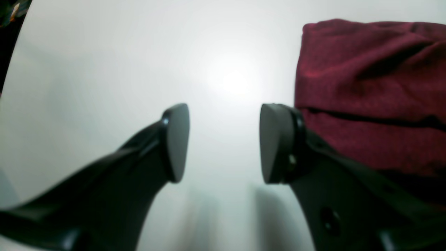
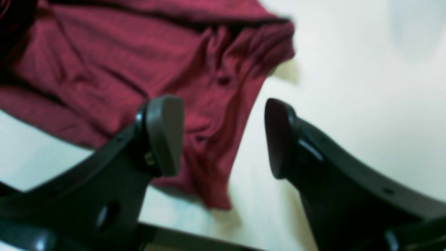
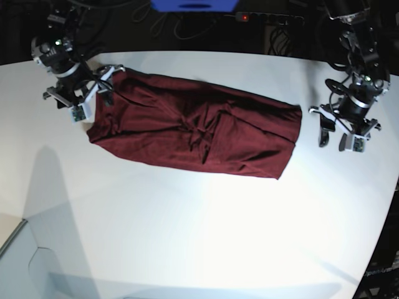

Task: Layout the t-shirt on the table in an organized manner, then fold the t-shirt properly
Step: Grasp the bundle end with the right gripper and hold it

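The maroon t-shirt [image 3: 193, 128] lies on the white table [image 3: 187, 224] as a long band with creases bunched at its middle. My right gripper [image 3: 95, 92] hovers open over the shirt's left end. In the right wrist view its fingers [image 2: 163, 136] stand wide apart above a wrinkled corner of the t-shirt [image 2: 132, 66], gripping nothing, and the picture is blurred. My left gripper [image 3: 334, 139] stands open over bare table just past the shirt's right end. In the left wrist view its pads [image 1: 176, 143] are apart, with the folded t-shirt [image 1: 369, 90] beside its right finger.
Behind the table's far edge [image 3: 206, 53] there are dark cables, a blue object [image 3: 194, 5] and a power strip with a red light [image 3: 244, 17]. The table's curved edge [image 3: 388, 205] runs down the right side.
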Controlling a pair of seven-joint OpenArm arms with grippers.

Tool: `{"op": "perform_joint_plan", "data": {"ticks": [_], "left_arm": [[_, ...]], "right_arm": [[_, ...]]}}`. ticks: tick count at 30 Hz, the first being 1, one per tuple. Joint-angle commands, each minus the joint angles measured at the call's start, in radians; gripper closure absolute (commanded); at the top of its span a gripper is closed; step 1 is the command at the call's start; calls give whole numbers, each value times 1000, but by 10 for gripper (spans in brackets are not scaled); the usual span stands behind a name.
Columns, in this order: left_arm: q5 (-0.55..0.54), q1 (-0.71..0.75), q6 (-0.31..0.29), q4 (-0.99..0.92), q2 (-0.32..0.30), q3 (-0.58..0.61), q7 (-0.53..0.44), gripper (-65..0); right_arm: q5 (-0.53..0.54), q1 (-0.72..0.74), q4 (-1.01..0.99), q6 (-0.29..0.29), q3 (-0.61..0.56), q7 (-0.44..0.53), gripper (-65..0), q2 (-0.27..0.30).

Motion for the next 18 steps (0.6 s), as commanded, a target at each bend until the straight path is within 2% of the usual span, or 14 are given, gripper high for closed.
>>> {"op": "perform_joint_plan", "data": {"ticks": [1, 4, 7, 18], "left_arm": [[-15, -13, 1, 15, -12, -2, -25, -313], [-11, -18, 1, 1, -12, 6, -24, -313], [-8, -18, 1, -16, -12, 18, -28, -313], [-8, -16, 1, -16, -12, 17, -28, -313]], "right_arm": [[9, 1, 20, 3, 0, 20, -369, 5], [9, -18, 20, 3, -11, 18, -369, 2], [9, -21, 16, 3, -9, 21, -369, -26], [5, 11, -84, 3, -6, 29, -369, -17]]}}
